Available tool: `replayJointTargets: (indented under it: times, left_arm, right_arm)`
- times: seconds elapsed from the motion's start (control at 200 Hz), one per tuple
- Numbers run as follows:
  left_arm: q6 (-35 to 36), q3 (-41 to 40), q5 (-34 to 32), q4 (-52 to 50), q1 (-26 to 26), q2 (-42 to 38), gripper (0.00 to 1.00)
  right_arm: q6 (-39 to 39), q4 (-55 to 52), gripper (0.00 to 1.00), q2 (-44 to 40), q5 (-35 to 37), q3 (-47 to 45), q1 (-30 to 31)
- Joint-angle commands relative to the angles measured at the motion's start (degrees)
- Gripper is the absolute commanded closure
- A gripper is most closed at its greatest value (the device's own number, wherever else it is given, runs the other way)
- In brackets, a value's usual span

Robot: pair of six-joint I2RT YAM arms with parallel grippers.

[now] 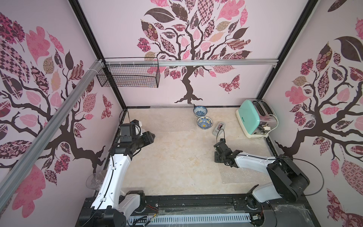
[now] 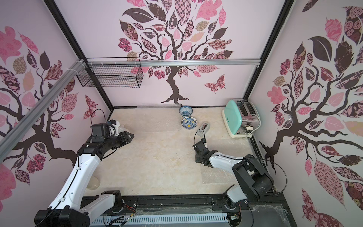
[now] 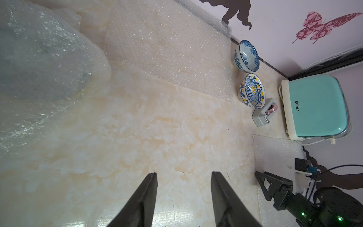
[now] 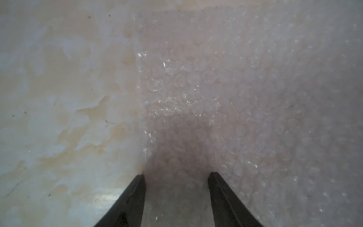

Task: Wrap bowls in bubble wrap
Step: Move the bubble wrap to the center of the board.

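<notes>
Jaws parted and empty like the left gripper (image 3: 184,173), the right gripper (image 4: 176,174) hung over the edge of the bubble wrap (image 4: 245,98), a light, limp sheet likely best pinched there.

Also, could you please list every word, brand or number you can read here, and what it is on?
"Belinee": on the toaster's mint side, left wrist view.
The same mark in both top views: too small to read.
Small white box beside it: nothing legible.

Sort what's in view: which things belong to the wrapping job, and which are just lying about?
Job: blue-and-white bowl; blue-and-yellow bowl; far bubble wrap sheet; near bubble wrap sheet; bubble-wrapped bundle.
Lying about: mint toaster; small white device; wire basket.
</notes>
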Motion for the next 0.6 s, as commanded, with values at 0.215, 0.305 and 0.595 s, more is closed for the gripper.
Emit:
replayJointTargets:
  times: [0.215,0.305,0.595]
  left_arm:
    - [1.2,-0.6,-0.6,0.1,-0.3,-3.3,0.5]
    - [1.1,-0.7,-0.7,0.2,-0.2,-3.5,0.5]
    - [0.9,-1.1,-0.8,0.1,-0.2,-3.4,0.5]
  right_arm:
    - [7.2,-2.2,0.81,8.4,-7.8,9.7,12.0]
    - [10.1,-0.6,0.82,12.5,-8.4,15.7,16.6]
    - [20.5,5.1,0.77,25.4,-13.9,30.2,20.7]
